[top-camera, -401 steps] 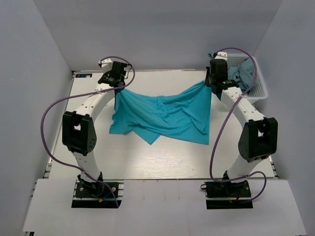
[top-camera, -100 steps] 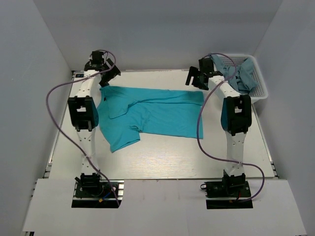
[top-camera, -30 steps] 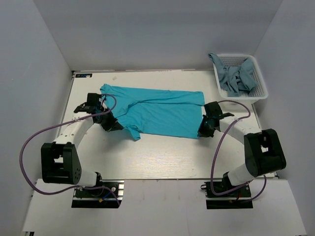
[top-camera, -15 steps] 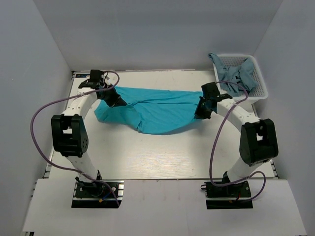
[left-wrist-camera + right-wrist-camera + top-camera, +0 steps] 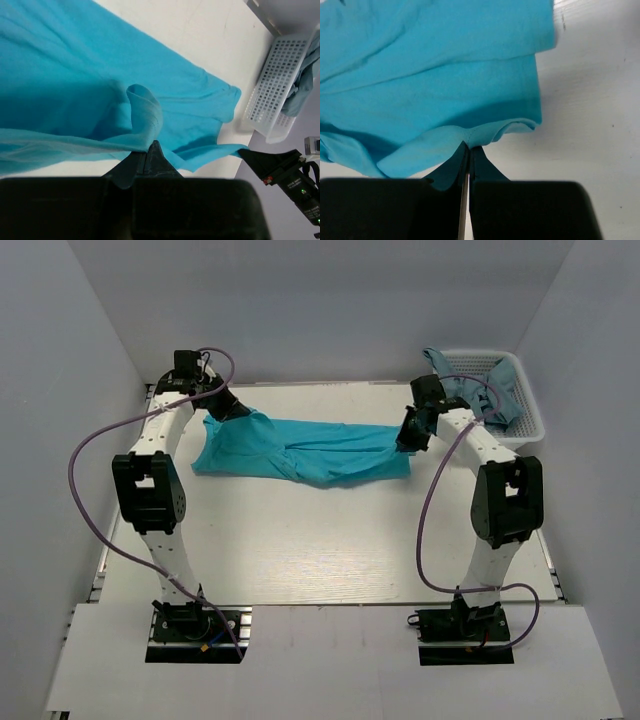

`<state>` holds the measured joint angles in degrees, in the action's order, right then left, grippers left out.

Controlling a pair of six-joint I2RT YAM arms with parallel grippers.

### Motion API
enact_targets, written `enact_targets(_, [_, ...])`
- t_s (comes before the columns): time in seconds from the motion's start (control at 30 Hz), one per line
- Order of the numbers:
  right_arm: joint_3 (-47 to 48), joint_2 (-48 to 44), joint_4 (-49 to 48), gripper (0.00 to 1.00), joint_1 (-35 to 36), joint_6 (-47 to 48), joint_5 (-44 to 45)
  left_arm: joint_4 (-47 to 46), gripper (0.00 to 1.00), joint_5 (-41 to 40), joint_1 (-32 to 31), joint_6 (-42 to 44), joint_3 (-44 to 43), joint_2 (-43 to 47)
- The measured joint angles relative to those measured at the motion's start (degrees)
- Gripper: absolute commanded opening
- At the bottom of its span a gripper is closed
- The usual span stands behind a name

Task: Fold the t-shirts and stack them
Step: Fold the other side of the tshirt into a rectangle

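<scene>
The turquoise t-shirt (image 5: 300, 448) across the middle of the top view is one bright, plain colour, darker only where folds throw shadow. My left gripper (image 5: 151, 150) and right gripper (image 5: 469, 150), at the bottom of each wrist view, are matte black. The grey-blue shirts (image 5: 488, 392) at the upper right are duller, and the basket (image 5: 527, 430) around them is white with a lattice of small holes. The table (image 5: 330, 540) is off-white with faint wood grain. My arms (image 5: 165, 430) are white with black joints, and the cables (image 5: 420, 525) are purple. The walls (image 5: 340, 300) are pale grey.
</scene>
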<state>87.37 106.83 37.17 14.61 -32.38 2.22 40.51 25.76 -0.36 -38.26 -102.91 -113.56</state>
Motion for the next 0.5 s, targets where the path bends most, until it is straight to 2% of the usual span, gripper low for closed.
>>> enact_targets(0.23, [6.56, 5.01, 1.55, 0.0, -2.08, 0.0, 0.02, 0.13, 0.0, 0.28, 1.77, 1.36, -9.84, -8.61])
enact_targets(0.5, [15.17, 12.59, 4.35, 0.0, -4.07, -0.24, -0.07, -1.6, 0.0, 1.73, 4.02, 2.05, -13.33, -13.2])
